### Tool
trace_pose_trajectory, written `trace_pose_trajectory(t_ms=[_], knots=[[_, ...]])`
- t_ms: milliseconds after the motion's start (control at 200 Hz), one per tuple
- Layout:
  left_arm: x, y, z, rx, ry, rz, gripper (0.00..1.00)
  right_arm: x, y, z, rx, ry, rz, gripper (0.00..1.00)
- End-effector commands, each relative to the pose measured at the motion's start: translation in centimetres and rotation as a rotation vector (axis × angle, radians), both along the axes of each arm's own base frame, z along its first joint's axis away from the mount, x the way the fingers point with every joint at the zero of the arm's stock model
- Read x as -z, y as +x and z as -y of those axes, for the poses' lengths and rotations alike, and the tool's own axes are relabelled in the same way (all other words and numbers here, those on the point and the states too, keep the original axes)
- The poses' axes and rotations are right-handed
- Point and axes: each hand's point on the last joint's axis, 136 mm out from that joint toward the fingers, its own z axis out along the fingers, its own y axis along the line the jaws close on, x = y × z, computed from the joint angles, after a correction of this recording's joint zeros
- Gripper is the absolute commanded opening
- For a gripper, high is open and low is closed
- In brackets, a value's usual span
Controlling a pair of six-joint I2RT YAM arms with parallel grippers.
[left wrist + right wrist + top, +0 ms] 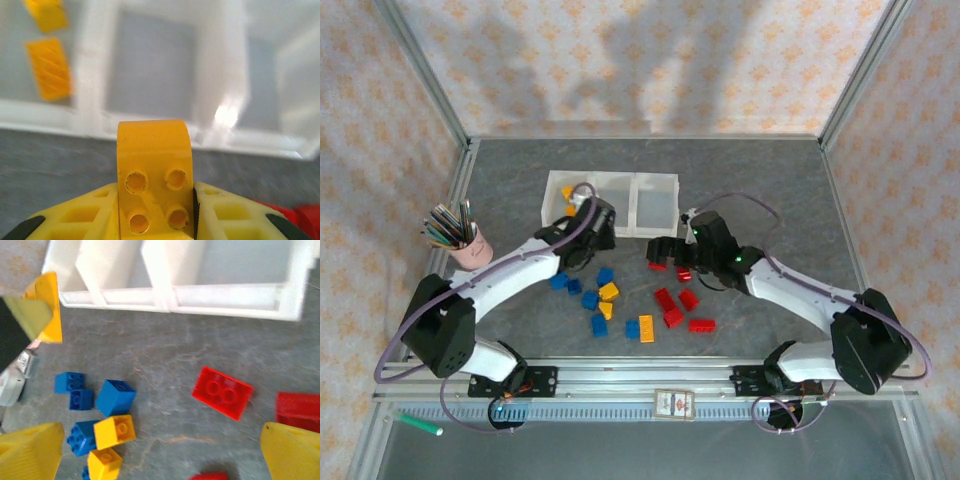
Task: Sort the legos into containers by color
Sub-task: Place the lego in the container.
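Sorting barely begun, by my reading; two yellow bricks (49,67) lay in the containers' (610,176) left end compartment; most legos (701,324) lay loose just in front of the containers. Left gripper (155,210) pinched a yellow brick (154,160) at the containers' near wall; right gripper (160,455) hung spread wide above the loose reds.

wide-spread yellow fingers (292,452) flank a red lego (222,392) lying near the white containers (225,295).

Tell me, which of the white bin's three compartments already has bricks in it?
The leftmost compartment: yellow bricks lie inside it, while the middle compartment and the right compartment show only bare floor.
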Motion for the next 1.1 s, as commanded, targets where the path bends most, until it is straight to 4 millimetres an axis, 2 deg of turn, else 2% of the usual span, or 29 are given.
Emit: trace_pose_trajectory(t_ms=[0, 90, 290, 455, 531, 676, 836, 941, 1096], knots=[[-1.5, 2.3, -4.5, -0.074, 0.095, 0.036, 0.36, -2.7, 1.7, -2.4, -0.007, 0.072, 0.066, 1.0], [-1.7, 4.9, -6.9, -0.123, 0.101, 0.042, 0.36, -2.8, 2.5, -3.2, -0.007, 0.07, 0.069, 1.0], [-0.2, 10.4, -9.3, -0.163, 0.126, -0.003, 0.35, -3.1, 3.7, -3.3, 0.016, 0.049, 0.095, 1.0], [1.6, 12.9, -10.7, -0.191, 0.17, -0.049, 0.35, -3.1, 3.9, -3.2, 0.023, 0.033, 0.103, 1.0], [1.8, 13.5, -10.7, -0.18, 0.181, -0.058, 0.4, -3.1, 4.0, -3.2, 0.026, 0.032, 0.105, 1.0], [1.0, 13.6, -10.8, -0.168, 0.183, -0.05, 0.49, -3.1, 4.3, -3.3, 0.03, 0.029, 0.106, 1.0], [0.2, 12.8, -10.9, -0.163, 0.182, -0.061, 0.56, -2.6, 4.4, -3.4, 0.015, 0.015, 0.096, 1.0], [-0.4, 11.4, -10.0, -0.138, 0.127, -0.053, 0.58, -2.2, 4.2, -3.0, 0.019, -0.002, 0.09, 1.0], [-0.3, 7.7, -7.7, -0.062, 0.058, -0.058, 0.59, -1.2, 3.3, -2.1, 0.025, -0.002, 0.058, 1.0]])
